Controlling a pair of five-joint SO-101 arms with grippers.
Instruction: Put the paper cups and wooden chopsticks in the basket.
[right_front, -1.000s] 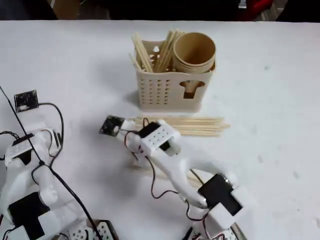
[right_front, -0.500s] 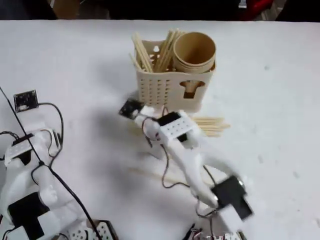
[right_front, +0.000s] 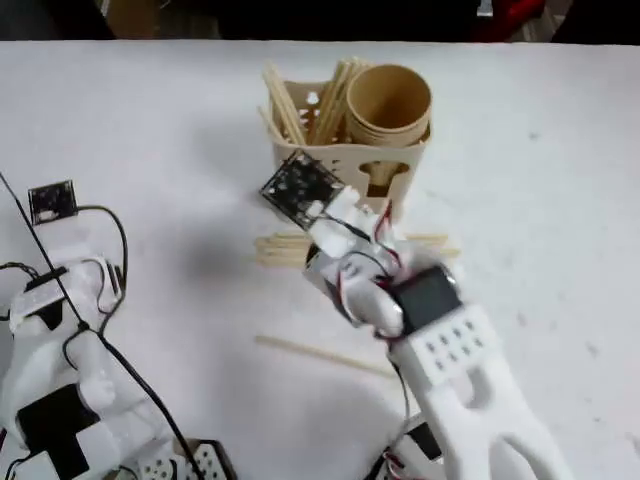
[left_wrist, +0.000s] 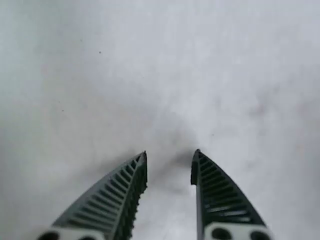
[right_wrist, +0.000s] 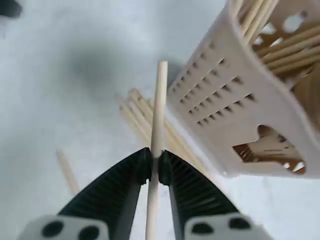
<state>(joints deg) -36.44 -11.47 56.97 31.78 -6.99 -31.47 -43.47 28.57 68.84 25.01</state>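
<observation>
Over the last second the right arm (right_front: 450, 350) has lifted off the table and swung up toward the basket. Its wrist now sits just in front of the cream perforated plastic basket (right_front: 340, 190) instead of low at the left end of the loose bundle. My left arm (right_front: 50, 340) has not moved from the near left corner.

Through the right wrist camera I see the right gripper (right_wrist: 155, 161) pinched tight on 1 pale wooden chopstick (right_wrist: 160, 95). It grips the stick partway along its length, and the free end is beside the basket's perforated wall.

Inside the basket stand the stacked brown paper cups (right_front: 388, 100), with a sheaf of chopsticks (right_front: 300, 100) leaning beside them. A bundle of wooden chopsticks (right_front: 282, 247) lies flat on the white table (right_front: 150, 130) just in front of the basket, partly hidden under the arm. 1 more stray chopstick (right_front: 320, 352) lies apart from it, nearer the arms' bases.

The left gripper (left_wrist: 169, 159) hangs over bare tabletop, jaws parted a little, holding nothing.
</observation>
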